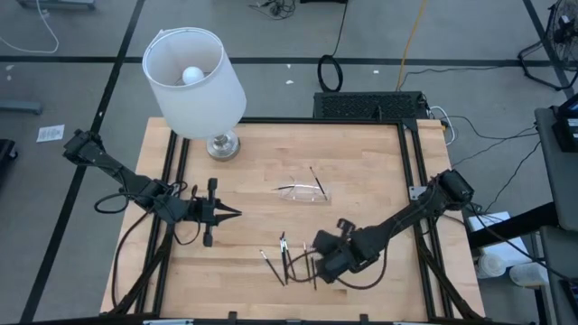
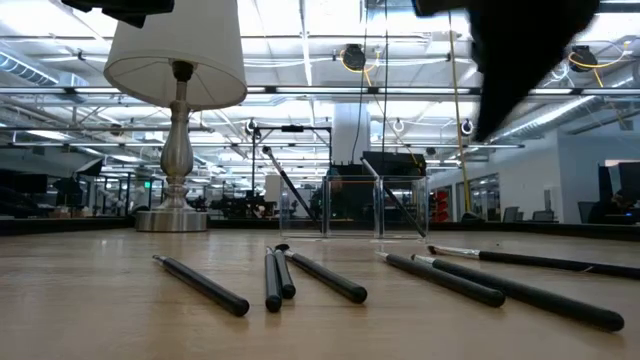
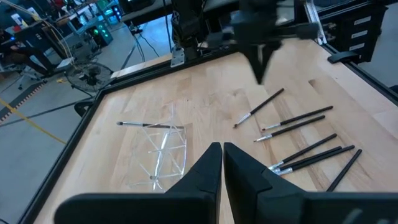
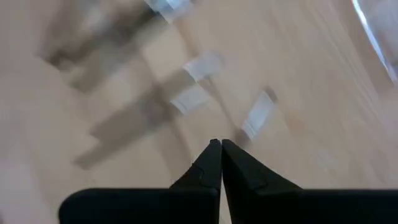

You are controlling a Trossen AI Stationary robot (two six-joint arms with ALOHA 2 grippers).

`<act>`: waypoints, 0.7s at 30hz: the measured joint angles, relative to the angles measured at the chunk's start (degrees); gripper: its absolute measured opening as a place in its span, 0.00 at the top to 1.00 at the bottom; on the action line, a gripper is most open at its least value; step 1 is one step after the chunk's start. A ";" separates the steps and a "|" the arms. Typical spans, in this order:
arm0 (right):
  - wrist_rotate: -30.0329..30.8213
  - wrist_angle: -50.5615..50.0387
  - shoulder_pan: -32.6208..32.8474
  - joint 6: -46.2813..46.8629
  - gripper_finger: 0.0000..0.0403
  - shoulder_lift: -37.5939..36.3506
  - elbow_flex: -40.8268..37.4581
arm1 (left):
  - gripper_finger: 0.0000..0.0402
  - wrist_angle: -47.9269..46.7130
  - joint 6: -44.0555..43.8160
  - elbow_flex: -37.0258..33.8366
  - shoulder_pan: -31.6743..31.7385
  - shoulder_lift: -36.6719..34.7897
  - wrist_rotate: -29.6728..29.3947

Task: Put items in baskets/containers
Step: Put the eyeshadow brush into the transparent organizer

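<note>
1. Hovering close above the scattered sticks at the near edge of the surface, the right pincer point(image 1: 318, 264) is being kept pressed together, with nothing pinched between its fingers point(image 4: 211, 163).
2. Directly beneath and beside it, the loose sticks point(image 1: 287, 260) are lying flat on the wood in a rough fan, near one another; in the low view they are being shown as thin dark rods point(image 2: 322, 277) pointing toward the camera.
3. Farther toward the middle of the surface, the clear tray point(image 1: 305, 192) is sitting well apart from the loose group, with one stick point(image 3: 144, 125) resting across its rim and a second stick point(image 1: 317, 179) leaning out of its far end.
4. On the left side, the left pincer point(image 1: 237, 214) is being held above the wood, aimed toward the tray, its fingers point(image 3: 208, 171) almost together and gripping nothing.
5. At the far left corner, a white-shaded lamp point(image 1: 194, 74) is standing on a metal base point(image 1: 222, 145), well apart from both pincers.
6. The wooden surface point(image 1: 361, 162) is being bordered by a black frame.
</note>
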 joint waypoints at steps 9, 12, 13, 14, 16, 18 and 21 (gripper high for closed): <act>-15.28 9.08 -3.98 5.69 0.80 0.00 -7.65 | 0.94 0.78 -0.86 0.00 0.00 0.00 0.00; -15.47 11.65 -5.06 4.76 0.66 0.00 -10.07 | 0.94 0.93 -0.67 0.00 0.00 0.00 0.00; -15.53 11.83 -5.60 5.54 0.61 -0.02 -10.94 | 0.94 0.93 -0.64 0.00 0.00 0.00 0.00; -15.78 11.89 -6.23 6.54 0.57 -0.02 -11.85 | 0.94 0.93 -0.46 0.00 0.00 0.00 0.00; -15.91 12.03 -7.44 8.02 0.50 0.00 -13.54 | 0.94 0.93 -0.04 0.00 0.00 0.00 0.00; -15.79 12.87 -8.37 7.75 0.45 -0.01 -14.91 | 0.94 0.92 0.05 0.00 0.00 0.00 -0.02; -15.71 16.38 -9.12 7.17 0.41 -0.15 -16.94 | 0.94 0.91 0.05 0.00 0.00 0.00 -0.02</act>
